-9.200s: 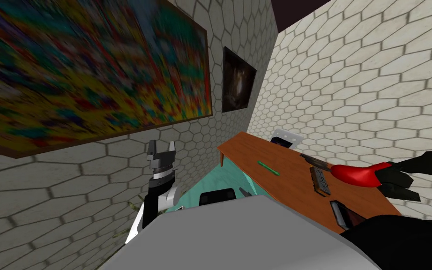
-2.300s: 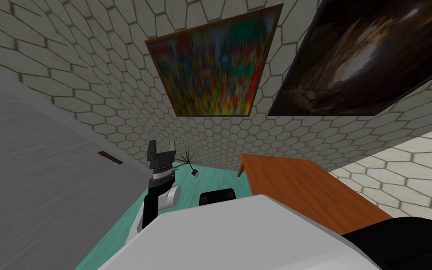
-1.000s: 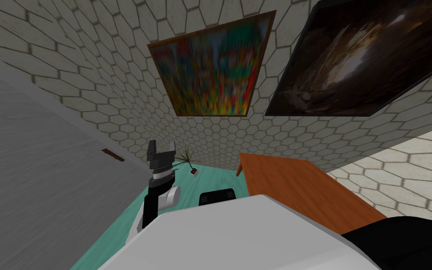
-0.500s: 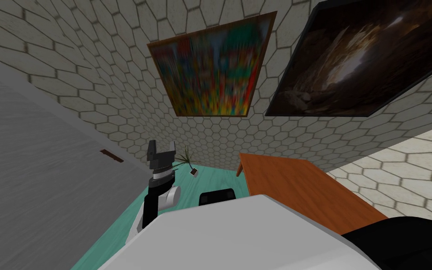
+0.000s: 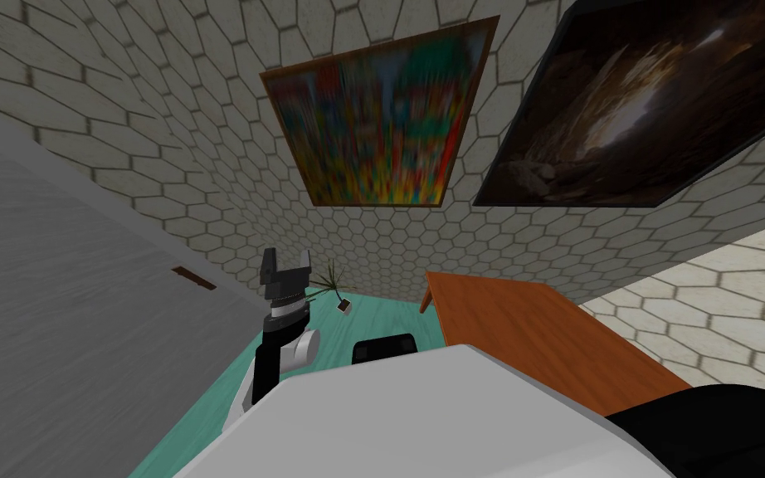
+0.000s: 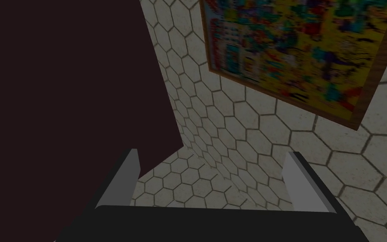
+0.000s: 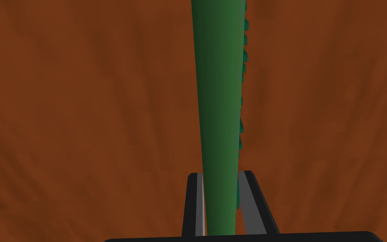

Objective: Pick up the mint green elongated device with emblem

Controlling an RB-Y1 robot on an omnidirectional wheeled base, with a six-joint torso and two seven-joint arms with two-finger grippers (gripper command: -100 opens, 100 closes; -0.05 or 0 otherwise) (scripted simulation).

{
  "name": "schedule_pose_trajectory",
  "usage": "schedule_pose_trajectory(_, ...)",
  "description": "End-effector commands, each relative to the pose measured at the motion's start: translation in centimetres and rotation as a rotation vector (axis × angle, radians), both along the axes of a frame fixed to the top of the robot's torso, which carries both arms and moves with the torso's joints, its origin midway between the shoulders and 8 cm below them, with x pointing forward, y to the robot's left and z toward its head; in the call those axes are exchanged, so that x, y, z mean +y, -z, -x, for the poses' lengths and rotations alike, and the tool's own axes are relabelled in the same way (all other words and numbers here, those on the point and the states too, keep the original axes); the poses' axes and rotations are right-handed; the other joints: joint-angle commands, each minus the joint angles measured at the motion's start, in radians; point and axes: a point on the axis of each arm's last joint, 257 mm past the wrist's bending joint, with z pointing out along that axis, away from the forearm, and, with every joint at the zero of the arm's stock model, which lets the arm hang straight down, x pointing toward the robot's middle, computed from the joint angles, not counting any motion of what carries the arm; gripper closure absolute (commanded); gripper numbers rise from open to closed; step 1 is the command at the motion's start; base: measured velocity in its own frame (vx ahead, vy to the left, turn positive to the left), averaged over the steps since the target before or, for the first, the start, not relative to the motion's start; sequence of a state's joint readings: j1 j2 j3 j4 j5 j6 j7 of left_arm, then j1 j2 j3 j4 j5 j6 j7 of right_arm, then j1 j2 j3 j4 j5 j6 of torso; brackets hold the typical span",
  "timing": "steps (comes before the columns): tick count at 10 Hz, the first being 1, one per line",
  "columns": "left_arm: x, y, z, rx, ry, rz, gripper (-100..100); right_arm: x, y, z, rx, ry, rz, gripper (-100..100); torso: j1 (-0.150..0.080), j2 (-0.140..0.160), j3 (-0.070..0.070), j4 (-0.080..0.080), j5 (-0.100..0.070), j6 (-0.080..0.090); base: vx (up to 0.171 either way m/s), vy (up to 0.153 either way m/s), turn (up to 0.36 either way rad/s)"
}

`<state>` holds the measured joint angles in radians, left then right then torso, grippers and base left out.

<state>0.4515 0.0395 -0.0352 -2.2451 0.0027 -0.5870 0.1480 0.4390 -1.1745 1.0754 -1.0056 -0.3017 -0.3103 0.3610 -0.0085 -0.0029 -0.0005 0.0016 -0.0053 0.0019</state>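
A long, slim, dark green device (image 7: 218, 84) with small bumps along one edge runs straight out from my right gripper (image 7: 220, 174). That gripper is shut on it, and both fingers (image 7: 251, 201) press its sides near one end. Behind the device lies a flat brown wooden surface (image 7: 83, 105), the same colour as the table top (image 5: 538, 340) in the head view. Whether the device touches that surface I cannot tell. My left gripper (image 5: 287, 264) is raised at my left, open with nothing between its fingers (image 6: 125, 176).
The brown table's near corner (image 5: 431, 286) stands to the right over a mint green floor (image 5: 372, 311). A small plant (image 5: 331, 286) sits on the floor by the hexagon-tiled wall. A grey flat panel (image 5: 57, 290) lies along the left.
The head view has shifted slightly, so my head has moved a little. Neither arm has visibly moved, and the right grip is unchanged.
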Motion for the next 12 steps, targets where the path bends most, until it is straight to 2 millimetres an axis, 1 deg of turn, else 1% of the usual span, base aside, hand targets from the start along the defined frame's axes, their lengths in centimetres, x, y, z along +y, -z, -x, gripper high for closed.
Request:
schedule_pose_trajectory(1,0.0,0.0,0.0,0.0,0.0,0.0,0,-1.3,-0.3,0.4,0.002,0.001,0.019,100,0.0,0.0,0.0,0.0,0.0,0.0,0.018,0.018,-0.001)
schedule_pose_trajectory(2,0.0,0.0,0.0,0.0,0.0,0.0,0,-0.2,0.1,0.1,-0.012,-0.005,-0.016,100,-0.001,0.001,0.0,0.0,0.001,0.0,0.023,0.026,-0.027)
schedule_pose_trajectory(4,0.0,0.0,0.0,0.0,0.0,0.0,0,-2.4,-0.4,0.8,-0.003,-0.004,0.022,100,0.0,0.0,0.0,0.0,0.0,0.0,0.018,0.029,-0.006)
schedule_pose_trajectory(5,0.0,0.0,0.0,0.0,0.0,0.0,0,-2.4,-0.4,0.8,-0.003,-0.004,0.022,100,0.0,0.001,0.0,0.0,0.001,0.0,0.0,0.0,0.0)
schedule_pose_trajectory(6,0.0,0.0,0.0,0.0,0.0,0.0,0,-1.8,-0.1,0.7,-0.012,-0.01,-0.007,100,-0.001,0.002,0.001,0.0,0.001,-0.001,0.022,0.026,-0.023)
schedule_pose_trajectory(7,0.0,0.0,0.0,0.0,0.0,0.0,0,-2.9,-0.5,1.1,-0.009,-0.01,0.011,100,0.0,0.001,0.0,0.0,0.0,-0.001,0.026,0.039,-0.019)
schedule_pose_trajectory(8,0.0,0.0,0.0,0.0,0.0,0.0,0,-3.4,-0.7,1.3,-0.005,-0.01,0.022,100,0.001,0.0,0.0,0.0,0.001,-0.001,0.014,0.024,0.003)
schedule_pose_trajectory(9,0.0,0.0,0.0,0.0,0.0,0.0,0,-2.6,-0.3,1.2,-0.01,-0.015,-0.01,100,0.0,0.001,0.0,0.0,0.001,-0.001,0.032,0.033,-0.024)
schedule_pose_trajectory(11,0.0,0.0,0.0,0.0,0.0,0.0,0,-4.4,-0.9,1.8,-0.003,-0.015,0.02,100,0.001,0.0,0.0,0.0,0.001,-0.001,0.022,0.032,-0.01)
schedule_pose_trajectory(12,0.0,0.0,0.0,0.0,0.0,0.0,0,-3.6,-0.7,1.9,-0.005,-0.02,-0.01,100,0.0,0.001,0.0,0.0,0.001,-0.001,0.026,0.031,-0.023)
